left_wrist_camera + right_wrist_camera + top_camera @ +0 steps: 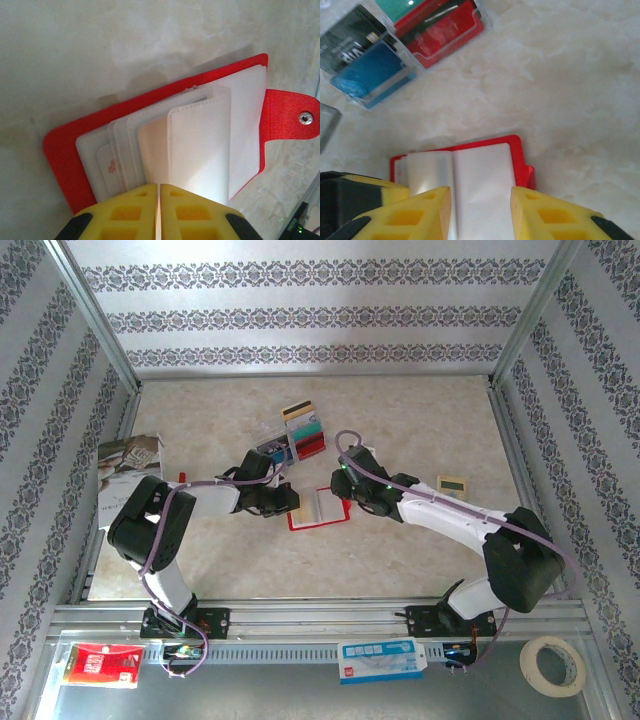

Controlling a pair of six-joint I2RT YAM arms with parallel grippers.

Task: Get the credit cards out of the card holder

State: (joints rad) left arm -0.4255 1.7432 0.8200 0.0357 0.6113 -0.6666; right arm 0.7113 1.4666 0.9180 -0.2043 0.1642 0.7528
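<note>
Holder (318, 510): open, flat at centre of surface (420, 560), between both claws.
Left claw (159, 210): fingers together, clamped on a clear leaf of holder.
Right claw (480, 215): fingers apart, straddling pale pages.
Cards (302, 430): clustered near, beyond holder.

The holder (60, 150) is grainy red outside, with frosted plastic sleeves (200, 145) and a shiny metal snap (305, 118); the desk (100, 50) looks smooth, marbled.
</note>
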